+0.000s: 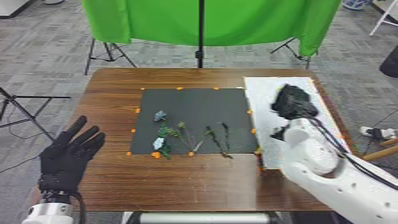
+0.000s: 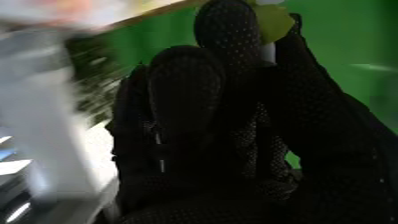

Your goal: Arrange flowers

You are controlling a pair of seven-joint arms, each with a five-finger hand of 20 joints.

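- Head view, and my right hand (image 1: 293, 102) is out over the white board (image 1: 266, 90) on the right side of the table (image 1: 120, 175), the arm coming in from the lower right corner!
- Onto the right wrist view, where I have the black glove of my right hand (image 2: 209, 170) close up, fingers drawn together, not spread.
- And there it is: a yellow-green piece (image 2: 276, 24) with a pale part below it, pinched between a finger and the thumb near the tips; I can't tell what kind of flower it belongs to.
- Beside the glove, blurred dark greenery (image 2: 89, 75), apart from the pinch; I can't say what it stands in.
- Over on the left, my left hand (image 1: 69, 157) is wide open, fingers straight and fanned, nothing in its hold, near the left edge of the table.
- Between the hands, the dark mat (image 1: 200, 102) carries the flowers: a blue-grey flower (image 1: 160, 116), a green sprig (image 1: 166, 132) below it, and a pale flower (image 1: 159, 143) nearest me.
- Just right of those lie thin stems (image 1: 187, 137), then two dark green stems (image 1: 226, 135) side by side.
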